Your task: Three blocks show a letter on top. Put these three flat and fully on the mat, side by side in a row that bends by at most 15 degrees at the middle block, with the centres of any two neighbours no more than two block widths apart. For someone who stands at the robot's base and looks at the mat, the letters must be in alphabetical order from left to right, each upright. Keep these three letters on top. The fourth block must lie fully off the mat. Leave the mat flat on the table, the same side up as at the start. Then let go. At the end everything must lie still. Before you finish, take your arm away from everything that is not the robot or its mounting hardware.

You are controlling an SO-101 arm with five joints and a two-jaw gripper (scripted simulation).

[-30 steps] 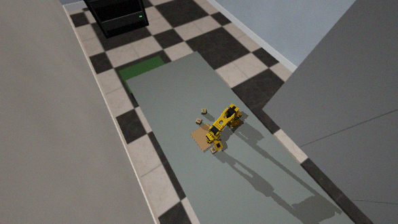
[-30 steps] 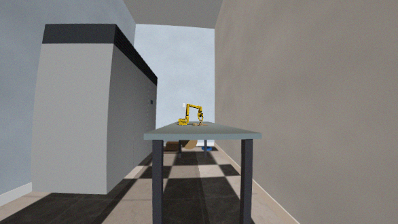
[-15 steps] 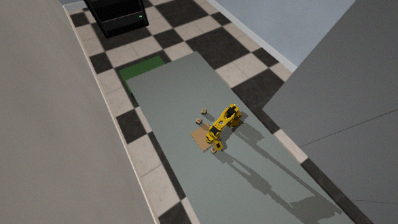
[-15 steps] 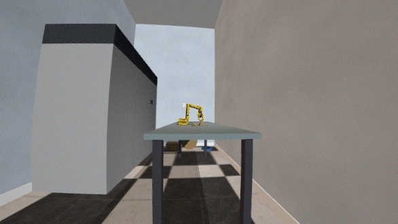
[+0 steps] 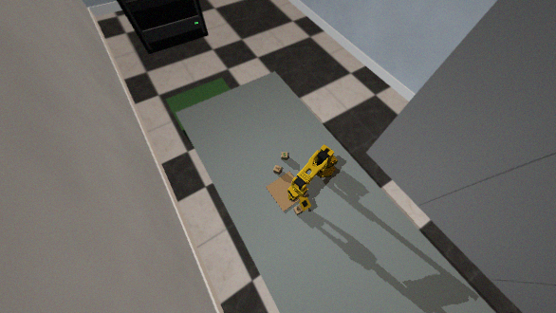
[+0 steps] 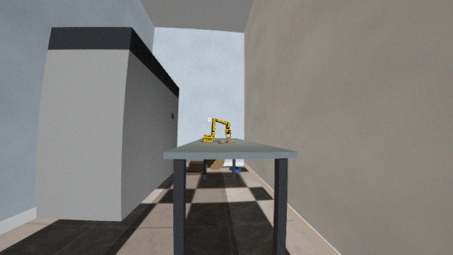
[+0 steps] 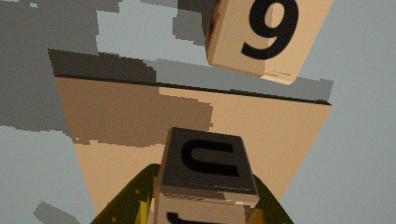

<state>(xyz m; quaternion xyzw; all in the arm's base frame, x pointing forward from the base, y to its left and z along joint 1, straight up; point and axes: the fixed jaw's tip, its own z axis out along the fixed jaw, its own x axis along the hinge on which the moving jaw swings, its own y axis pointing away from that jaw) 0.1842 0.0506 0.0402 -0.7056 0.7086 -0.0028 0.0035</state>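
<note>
In the wrist view my gripper point(image 7: 200, 210) is shut on a tan block with a U on its side. It holds the block over the brown mat point(image 7: 200, 130). A block with a 9 on top point(image 7: 267, 35) lies on the table just beyond the mat's far edge. In the top view the yellow arm point(image 5: 310, 173) reaches over the mat point(image 5: 282, 190), with the gripper point(image 5: 303, 204) near the mat's corner and a block point(image 5: 298, 209) beside it. Two more blocks point(image 5: 285, 155) point(image 5: 277, 169) lie on the table off the mat; their tops are too small to read.
The arm's base point(image 5: 327, 163) stands near the grey table's right edge. In the exterior view the arm point(image 6: 218, 131) stands far back on the table. A black cabinet point(image 5: 163, 21) stands on the floor beyond the table.
</note>
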